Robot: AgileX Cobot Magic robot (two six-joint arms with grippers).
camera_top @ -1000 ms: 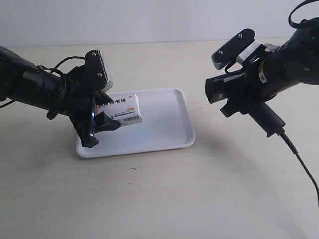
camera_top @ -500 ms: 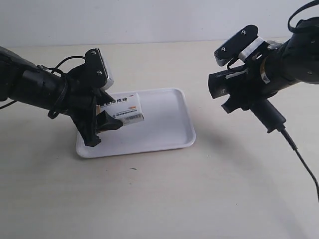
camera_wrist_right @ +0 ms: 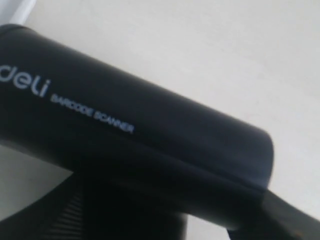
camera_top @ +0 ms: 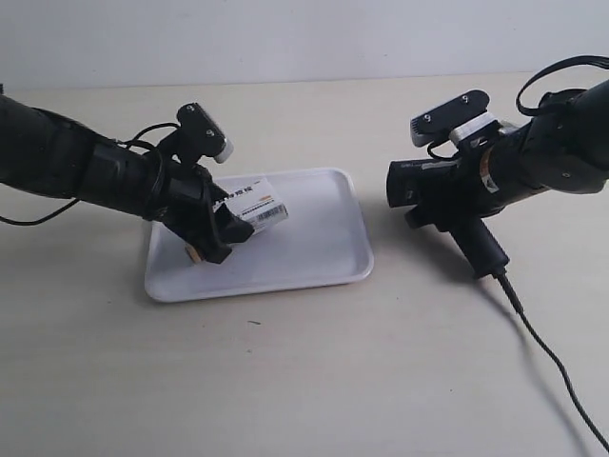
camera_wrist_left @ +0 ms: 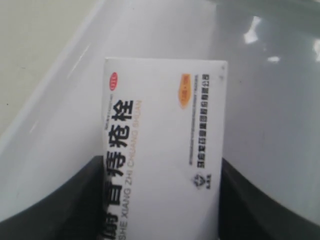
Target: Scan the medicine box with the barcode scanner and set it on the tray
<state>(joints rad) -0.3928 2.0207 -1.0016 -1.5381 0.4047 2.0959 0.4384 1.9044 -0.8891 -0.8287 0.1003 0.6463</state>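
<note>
The white medicine box with black Chinese lettering is tilted just above the white tray, over its left half. My left gripper is shut on it, a black finger against each long side. In the left wrist view the tray lies close behind the box. My right gripper is shut on the black barcode scanner; its head points toward the tray and its handle slants down toward the table. The dark cable trails to the lower right.
The beige tabletop surrounds the tray. The tray's right half holds nothing. The arm at the exterior view's right sits low, a short way right of the tray's rim.
The left gripper has lowered and tilted the box down toward the tray. The right arm has dropped with the scanner, so its handle is now near the table.
</note>
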